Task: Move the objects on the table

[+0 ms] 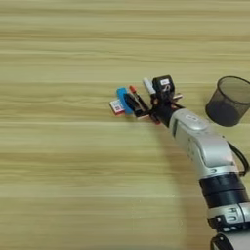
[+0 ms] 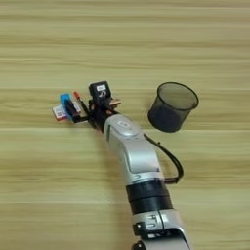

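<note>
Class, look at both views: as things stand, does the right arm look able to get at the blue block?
Probably yes. The right gripper is already at the blue block, nothing lies between them, and the black mesh cup stands well off to the right.

It looks like a desk or office test setup more than a home. A light wood-grain counter [image 1: 73, 185] fills the whole frame. Right of centre stands a black mesh cup [image 2: 173, 107], and desk stationery, a red-capped pen [image 1: 136, 95] and a white marker [image 1: 148, 85], lies at centre.
</note>
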`<act>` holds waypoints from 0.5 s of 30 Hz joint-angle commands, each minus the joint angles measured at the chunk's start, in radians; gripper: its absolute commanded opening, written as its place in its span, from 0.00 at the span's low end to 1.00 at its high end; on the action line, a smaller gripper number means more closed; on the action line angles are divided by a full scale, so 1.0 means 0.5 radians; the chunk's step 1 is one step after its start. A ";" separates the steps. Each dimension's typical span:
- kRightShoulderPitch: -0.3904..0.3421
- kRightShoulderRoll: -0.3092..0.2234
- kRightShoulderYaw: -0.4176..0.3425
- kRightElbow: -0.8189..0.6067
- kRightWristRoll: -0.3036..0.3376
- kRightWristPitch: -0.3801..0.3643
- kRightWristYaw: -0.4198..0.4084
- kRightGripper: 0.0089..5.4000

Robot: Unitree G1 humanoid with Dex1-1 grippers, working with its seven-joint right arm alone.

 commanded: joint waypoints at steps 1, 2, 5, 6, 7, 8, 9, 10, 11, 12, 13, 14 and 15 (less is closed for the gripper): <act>-0.152 0.000 0.013 -0.056 -0.028 -0.129 0.000 0.99; -0.149 0.000 0.017 -0.057 -0.029 -0.138 0.004 0.99; -0.136 0.000 0.035 -0.074 -0.030 -0.161 0.025 0.99; -0.132 0.001 0.040 -0.078 -0.032 -0.166 0.031 0.99; -0.129 0.000 0.044 -0.077 -0.034 -0.169 0.036 0.99; -0.127 -0.001 0.050 -0.074 -0.038 -0.172 0.039 0.99; -0.126 -0.002 0.053 -0.070 -0.044 -0.176 0.041 0.99; -0.125 -0.003 0.056 -0.064 -0.050 -0.181 0.042 0.99; -0.125 -0.006 0.061 -0.058 -0.058 -0.186 0.043 0.99; -0.125 -0.007 0.065 -0.052 -0.065 -0.189 0.043 0.99; -0.125 -0.008 0.068 -0.046 -0.072 -0.193 0.043 0.99; -0.124 -0.009 0.073 -0.040 -0.080 -0.197 0.044 0.99; -0.124 -0.009 0.076 -0.035 -0.087 -0.200 0.044 0.99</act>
